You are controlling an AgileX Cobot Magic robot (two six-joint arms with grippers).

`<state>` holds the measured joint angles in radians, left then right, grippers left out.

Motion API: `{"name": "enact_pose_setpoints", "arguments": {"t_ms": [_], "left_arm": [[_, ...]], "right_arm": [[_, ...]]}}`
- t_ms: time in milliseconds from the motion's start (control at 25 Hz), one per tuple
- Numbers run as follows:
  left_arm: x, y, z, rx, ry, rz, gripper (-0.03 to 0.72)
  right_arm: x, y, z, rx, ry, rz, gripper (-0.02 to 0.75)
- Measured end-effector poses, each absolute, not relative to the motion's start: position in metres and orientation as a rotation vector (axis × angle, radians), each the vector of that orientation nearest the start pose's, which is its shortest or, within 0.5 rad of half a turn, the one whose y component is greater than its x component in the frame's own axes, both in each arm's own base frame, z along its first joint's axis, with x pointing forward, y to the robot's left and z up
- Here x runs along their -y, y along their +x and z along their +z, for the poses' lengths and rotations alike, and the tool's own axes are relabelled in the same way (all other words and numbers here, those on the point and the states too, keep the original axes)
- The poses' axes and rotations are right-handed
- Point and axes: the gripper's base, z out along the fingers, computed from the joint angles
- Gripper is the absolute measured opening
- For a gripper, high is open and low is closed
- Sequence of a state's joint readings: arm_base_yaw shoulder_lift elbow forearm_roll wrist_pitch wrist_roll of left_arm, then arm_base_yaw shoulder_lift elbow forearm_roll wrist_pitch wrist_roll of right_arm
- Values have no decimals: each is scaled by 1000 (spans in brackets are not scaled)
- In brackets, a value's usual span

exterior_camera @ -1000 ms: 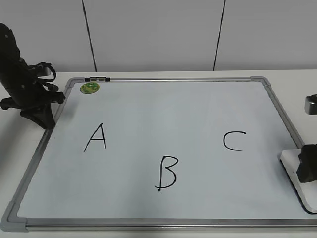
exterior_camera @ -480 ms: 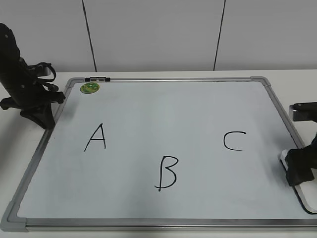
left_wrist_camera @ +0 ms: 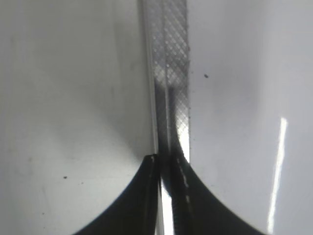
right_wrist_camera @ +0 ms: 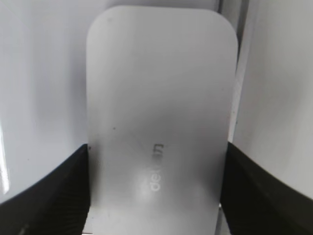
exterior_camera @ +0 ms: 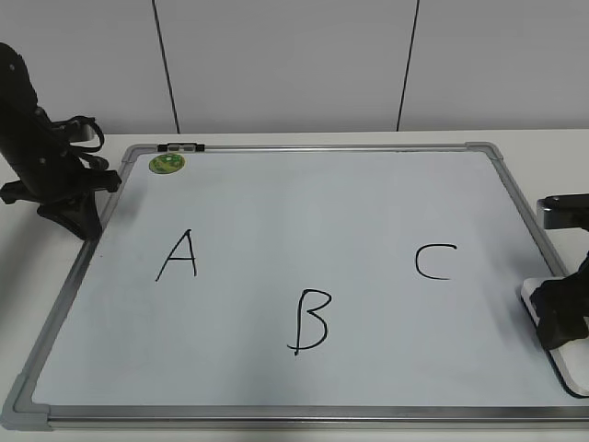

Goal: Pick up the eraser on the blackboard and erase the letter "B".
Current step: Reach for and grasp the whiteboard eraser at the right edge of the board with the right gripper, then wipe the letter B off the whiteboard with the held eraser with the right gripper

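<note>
Step in hand, by my read: the pickup. Nothing erased yet; all 3 letters are intact.

Table [exterior_camera: 304,140]: pale, smooth, matte. It carries the blackboard [exterior_camera: 304,198], really a big glossy white dry-erase sheet w/ thin grey metal frame and grey plastic corner caps. A small round green sticker [exterior_camera: 167,164] sits near its top-left corner. Left wrist view shows the frame rail as cross-hatched metal.

Left arm is parked at the board's left edge, away from the work. Left gripper [left_wrist_camera: 165,161]: the two dark fingers meet, clenched on nothing, tips right over the frame rail.

Right gripper [right_wrist_camera: 155,161] is at the board's right edge. Its ribbed black fingers [right_wrist_camera: 58,188] sit against both long sides of the eraser [right_wrist_camera: 159,98], so it's grasping it. Can't tell if the eraser is lifted clear or resting on the frame.

Eraser: white smooth plastic block, rounded corners, faint grey lettering on top. In ext. view it lies at the far right edge, mostly behind the gripper and partly out of frame.

Letter "B" [exterior_camera: 310,321]: thin black marker, lower centre of the board, hooked tail on the stem. "A" [exterior_camera: 178,255] is to its left, "C" [exterior_camera: 433,261] between B and the eraser.

Next, I'd judge: lift, carry left past the C w/o touching it, set the felt side flat on the B, rub.
</note>
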<state>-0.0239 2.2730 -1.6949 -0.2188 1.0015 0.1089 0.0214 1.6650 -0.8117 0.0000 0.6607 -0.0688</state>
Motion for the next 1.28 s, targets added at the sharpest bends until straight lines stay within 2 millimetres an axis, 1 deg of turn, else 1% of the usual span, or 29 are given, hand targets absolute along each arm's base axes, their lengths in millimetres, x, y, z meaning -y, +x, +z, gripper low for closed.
{"name": "enact_pose_setpoints", "arguments": {"t_ms": [80, 160, 280, 320, 400, 520, 560, 600, 640, 760, 840, 960, 1040, 1160, 1280], "left_arm": [[27, 451, 126, -3042, 33, -283, 48], [27, 451, 126, -3042, 33, -283, 48], [27, 451, 126, -3042, 33, -283, 48], [27, 451, 126, -3042, 33, -283, 48], [27, 451, 126, -3042, 33, -283, 48], [27, 451, 126, -3044, 33, -283, 49], [27, 451, 126, -3044, 33, -283, 48], [27, 451, 126, -3044, 33, -283, 48], [27, 451, 126, -3044, 33, -283, 49], [27, 451, 126, -3044, 33, -283, 49], [27, 451, 126, -3044, 33, -283, 49], [27, 451, 126, -3044, 33, -283, 49], [28, 451, 126, -3044, 32, -286, 49], [28, 451, 126, -3044, 30, -289, 49], [28, 451, 126, -3044, 30, -289, 49]], "right_arm": [[-6, 274, 154, -3004, -136, -5, 543], [-6, 276, 162, -3009, -136, -5, 543], [-7, 283, 187, -2965, -155, -7, 542], [-10, 286, 197, -2945, -173, -6, 542], [-19, 291, 210, -2928, -220, -2, 542], [-46, 296, 226, -2888, -362, 3, 543], [-46, 296, 226, -2888, -362, 3, 543], [-69, 298, 235, -2845, -464, 17, 542], [-83, 298, 241, -2816, -527, 28, 542], [-119, 297, 249, -2766, -666, 62, 542], [-137, 299, 248, -2760, -735, 70, 542], [-165, 306, 236, -2771, -836, 73, 542], [-179, 312, 229, -2766, -885, 74, 542], [-189, 319, 213, -2768, -965, 63, 542], [-192, 323, 197, -2777, -1026, 49, 542]]}}
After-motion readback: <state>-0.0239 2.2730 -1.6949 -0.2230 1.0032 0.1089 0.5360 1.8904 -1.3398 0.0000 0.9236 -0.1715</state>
